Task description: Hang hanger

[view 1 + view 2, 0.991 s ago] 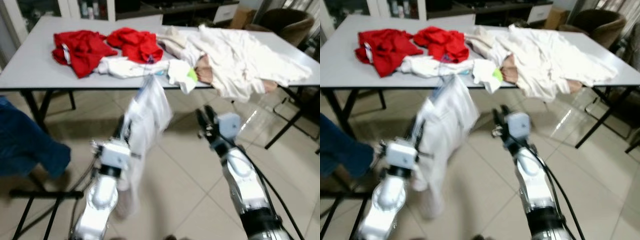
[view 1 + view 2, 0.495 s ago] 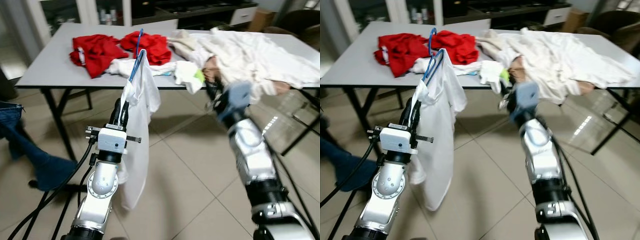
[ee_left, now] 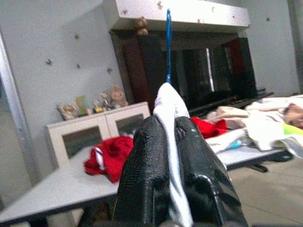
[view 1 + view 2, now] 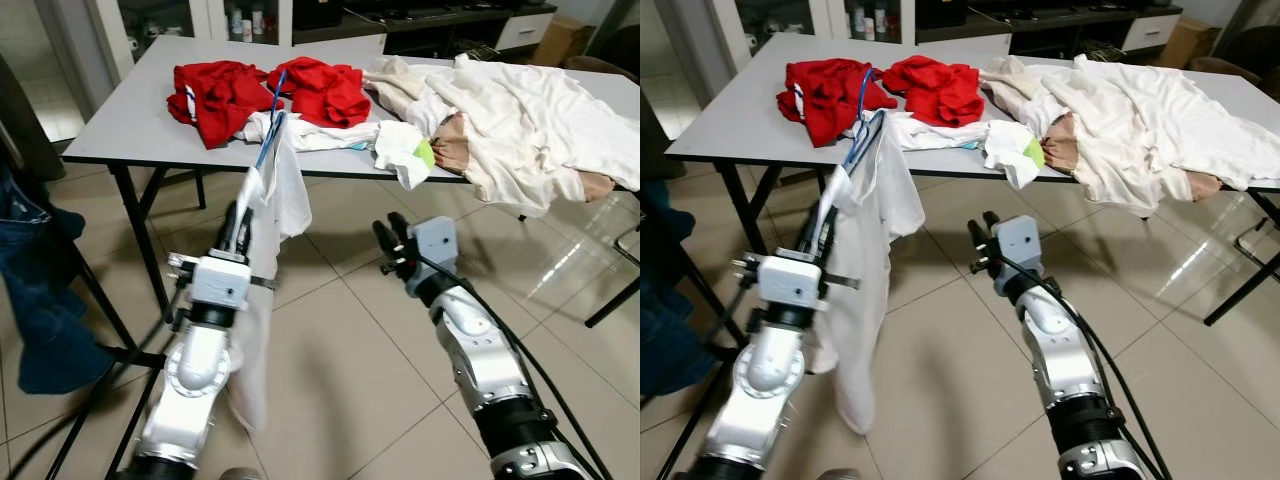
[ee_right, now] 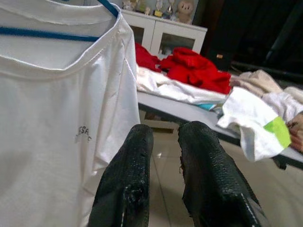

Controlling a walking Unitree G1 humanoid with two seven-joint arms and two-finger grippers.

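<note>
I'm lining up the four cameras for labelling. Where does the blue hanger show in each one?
Left eye: blue hanger left of centre, hook overlapping the table edge.
Right eye: upper left, atop the white T-shirt.
Left wrist: hook rising above the left end effector.
Right wrist: top left inside the collar.
Shared landmark: red clothes.

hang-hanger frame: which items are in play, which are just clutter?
In play: blue hanger carrying white T-shirt, pinched in left gripper; right gripper empty beside it.

Clutter: red clothes, cream laundry pile, grey table, jeans.
</note>
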